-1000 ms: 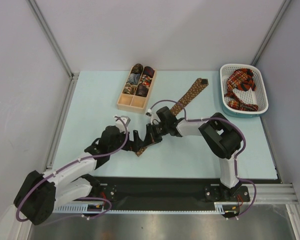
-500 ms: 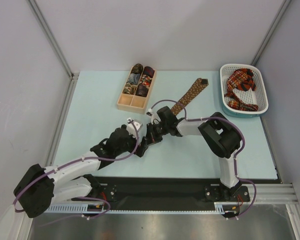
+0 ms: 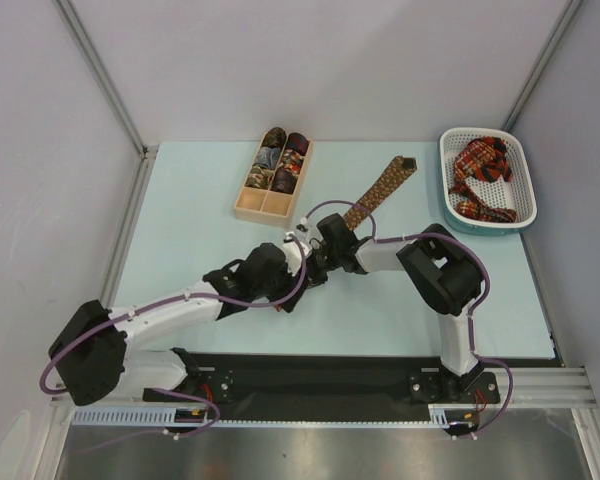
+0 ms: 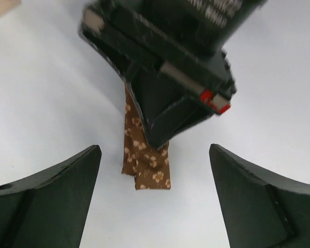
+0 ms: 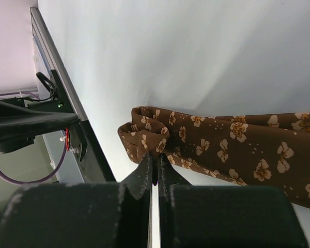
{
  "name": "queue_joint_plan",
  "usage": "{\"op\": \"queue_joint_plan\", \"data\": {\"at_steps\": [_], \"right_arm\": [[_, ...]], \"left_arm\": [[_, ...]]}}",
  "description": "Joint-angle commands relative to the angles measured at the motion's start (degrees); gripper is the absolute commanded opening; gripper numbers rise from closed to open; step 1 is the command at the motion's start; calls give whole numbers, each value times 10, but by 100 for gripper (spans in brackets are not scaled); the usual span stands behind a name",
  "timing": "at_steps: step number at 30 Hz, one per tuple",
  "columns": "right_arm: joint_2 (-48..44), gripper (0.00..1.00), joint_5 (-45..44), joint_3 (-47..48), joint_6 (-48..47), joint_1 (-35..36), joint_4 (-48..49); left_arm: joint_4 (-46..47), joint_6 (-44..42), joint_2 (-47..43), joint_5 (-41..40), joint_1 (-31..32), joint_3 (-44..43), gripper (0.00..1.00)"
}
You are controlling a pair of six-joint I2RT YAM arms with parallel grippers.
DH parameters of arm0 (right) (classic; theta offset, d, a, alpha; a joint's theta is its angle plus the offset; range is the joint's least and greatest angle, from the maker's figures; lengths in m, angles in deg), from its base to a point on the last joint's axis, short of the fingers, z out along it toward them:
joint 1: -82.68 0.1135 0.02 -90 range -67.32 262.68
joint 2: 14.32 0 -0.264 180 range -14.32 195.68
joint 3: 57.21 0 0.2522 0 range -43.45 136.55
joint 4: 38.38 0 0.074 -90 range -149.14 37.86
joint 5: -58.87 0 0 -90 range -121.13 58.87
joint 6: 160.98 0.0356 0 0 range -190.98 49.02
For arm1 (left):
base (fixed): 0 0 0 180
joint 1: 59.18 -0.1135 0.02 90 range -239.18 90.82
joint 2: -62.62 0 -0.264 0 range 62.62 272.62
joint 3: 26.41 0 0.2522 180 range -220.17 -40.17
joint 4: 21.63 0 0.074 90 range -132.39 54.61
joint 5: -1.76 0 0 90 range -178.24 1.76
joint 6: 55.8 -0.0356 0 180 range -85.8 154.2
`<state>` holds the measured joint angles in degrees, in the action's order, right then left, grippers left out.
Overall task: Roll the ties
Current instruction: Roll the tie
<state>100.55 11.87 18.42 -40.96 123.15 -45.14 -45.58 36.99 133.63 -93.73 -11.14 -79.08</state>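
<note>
A brown tie with a small gold flower pattern (image 3: 382, 188) lies diagonally across the table. Its near end is folded over, as the right wrist view (image 5: 222, 139) shows. My right gripper (image 5: 156, 159) is shut on that folded end, pinching the fabric at its tips; from above it sits mid-table (image 3: 313, 268). My left gripper (image 4: 154, 150) is open and empty, its fingers either side of the tie's end (image 4: 147, 168) and facing the right gripper's body (image 4: 175, 67). From above it is right beside the right gripper (image 3: 293, 282).
A light wooden divided box (image 3: 258, 213) at the back holds several rolled ties (image 3: 285, 160). A white perforated basket (image 3: 446, 152) at the back right holds red plaid ties (image 3: 483, 178). Metal frame posts stand at the back corners.
My left arm has swung right and forward until its open gripper faces the right gripper at the tie's end. The right gripper has stayed almost still, shut on the tie.
</note>
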Motion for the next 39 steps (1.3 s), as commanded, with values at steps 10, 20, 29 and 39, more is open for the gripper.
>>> {"op": "queue_joint_plan", "data": {"at_steps": [10,20,29,39], "right_arm": [[-2,0,11,-7,13,-7,37],[-1,0,16,-7,17,-7,43],[-3,1,14,-8,15,-8,44],[-4,11,-5,-6,0,-10,27]], "left_arm": [[-77,-27,87,-4,2,-41,90],[-95,-53,161,70,-36,-96,78],[-111,-31,172,103,-10,-80,58],[-121,-9,186,83,-8,-80,46]]}}
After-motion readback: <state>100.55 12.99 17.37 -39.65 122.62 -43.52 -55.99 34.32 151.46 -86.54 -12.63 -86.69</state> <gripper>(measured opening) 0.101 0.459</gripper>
